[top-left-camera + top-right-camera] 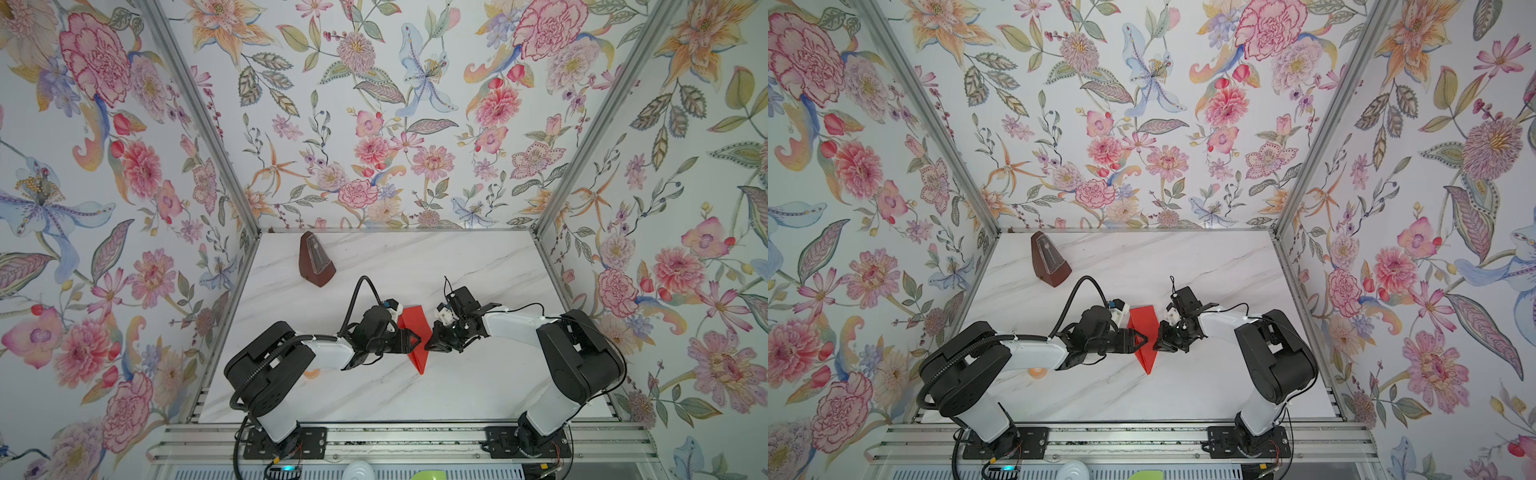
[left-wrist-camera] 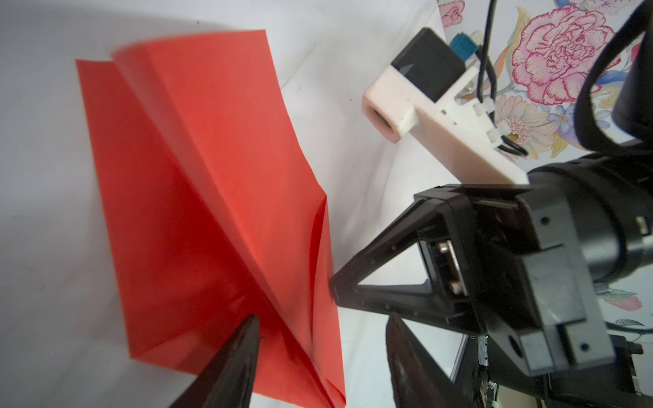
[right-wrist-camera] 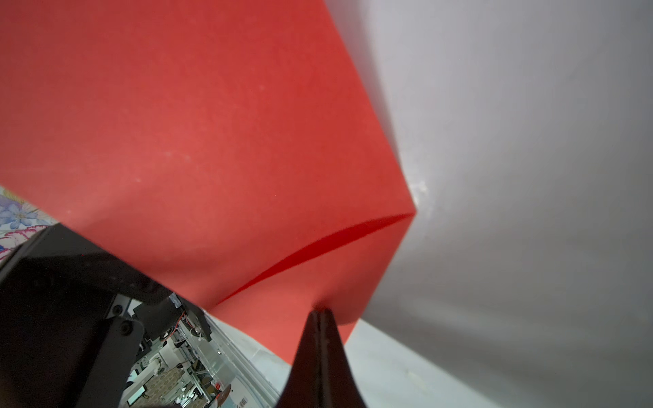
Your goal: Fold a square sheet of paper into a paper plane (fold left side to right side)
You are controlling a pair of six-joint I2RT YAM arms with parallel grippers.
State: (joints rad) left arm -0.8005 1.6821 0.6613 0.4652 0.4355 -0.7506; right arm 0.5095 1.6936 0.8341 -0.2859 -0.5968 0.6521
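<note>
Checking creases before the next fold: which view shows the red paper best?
The left wrist view: the red paper lies nearly whole there, its layered folds and creases clear. In both top views the paper is small and partly covered. The right wrist view shows only a close-up part.

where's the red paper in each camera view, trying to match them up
top view: red paper in the middle of the table.
top view: same spot, slightly further left in the picture.
left wrist: fills the middle, creased.
right wrist: covers the upper left of the picture.
shared landmark: right gripper, shut on the paper's edge.
</note>
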